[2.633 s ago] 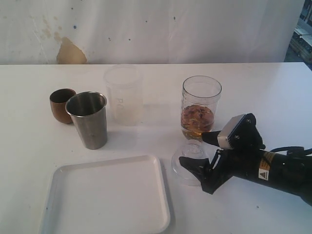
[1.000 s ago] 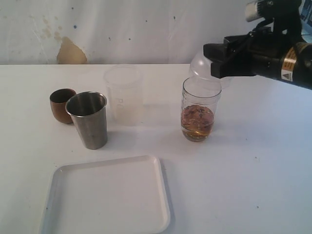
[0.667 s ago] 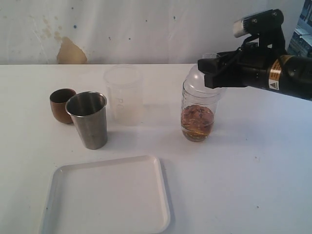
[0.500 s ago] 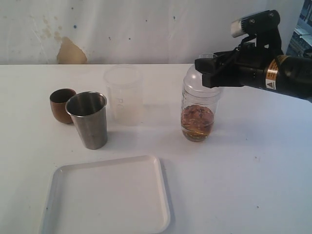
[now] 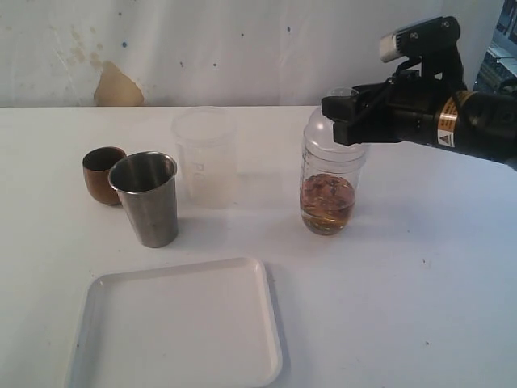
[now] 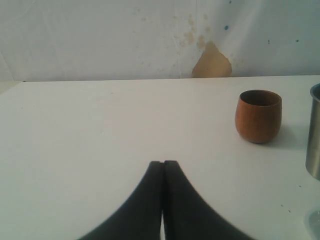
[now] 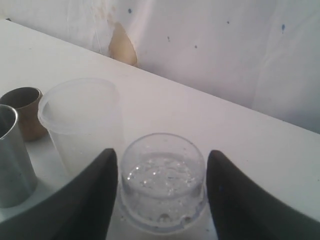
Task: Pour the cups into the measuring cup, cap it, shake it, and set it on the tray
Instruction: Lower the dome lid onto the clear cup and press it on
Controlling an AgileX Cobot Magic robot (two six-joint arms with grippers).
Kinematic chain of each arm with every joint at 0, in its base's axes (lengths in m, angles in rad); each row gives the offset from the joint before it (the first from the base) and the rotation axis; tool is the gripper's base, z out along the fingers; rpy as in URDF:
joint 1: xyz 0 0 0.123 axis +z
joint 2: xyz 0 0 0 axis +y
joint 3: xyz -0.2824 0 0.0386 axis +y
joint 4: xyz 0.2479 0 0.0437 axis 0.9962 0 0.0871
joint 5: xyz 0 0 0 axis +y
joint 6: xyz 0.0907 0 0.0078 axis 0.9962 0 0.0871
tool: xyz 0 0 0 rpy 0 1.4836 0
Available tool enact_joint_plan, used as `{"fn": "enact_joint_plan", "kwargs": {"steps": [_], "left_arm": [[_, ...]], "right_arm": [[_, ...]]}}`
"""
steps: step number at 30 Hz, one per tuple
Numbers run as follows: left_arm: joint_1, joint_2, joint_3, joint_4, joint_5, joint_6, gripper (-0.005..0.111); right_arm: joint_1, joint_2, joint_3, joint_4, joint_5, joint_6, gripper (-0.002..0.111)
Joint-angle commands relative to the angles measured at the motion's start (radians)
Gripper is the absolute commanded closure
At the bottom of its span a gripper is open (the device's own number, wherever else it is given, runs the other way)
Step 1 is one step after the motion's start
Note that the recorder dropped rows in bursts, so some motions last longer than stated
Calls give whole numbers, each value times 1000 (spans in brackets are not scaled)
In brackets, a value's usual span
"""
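Clear lid [image 7: 162, 172] is sitting atop the measuring cup [image 5: 327, 198], frame right
Right gripper [image 7: 162, 195] is clamping it, left gripper [image 6: 163, 170] is resting pinched together; looks like light, slick, flexy plastic, so I'm guessing grip mid-wall.

The right arm [image 5: 477, 121] reached in from the right edge of the exterior view, high in the upper right of the frame, stretched roughly level and pointing left. Its black wrist bore a yellow warning label, with a silver camera block [image 5: 408, 40] on top. The right end effector [image 5: 338, 113] had its jaws partly apart, and the two dark fingers [image 7: 92, 200] pressed against opposite sides of the domed lid [image 7: 162, 175], gripping it. In the left wrist view, the left end effector [image 6: 163, 163] sat at the bottom centre of the frame. Its two dark fingers were closed flat against each other with nothing between them.
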Motion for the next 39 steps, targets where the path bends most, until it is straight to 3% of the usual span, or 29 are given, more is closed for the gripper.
{"fn": "enact_joint_plan", "kwargs": {"steps": [1, 39], "left_arm": [[1, -3, 5, 5, -10, -1, 107], [1, -3, 5, 5, -10, -1, 107]], "right_arm": [[-2, 4, -1, -12, 55, -11, 108], [-2, -8, -1, -31, 33, -5, 108]]}}
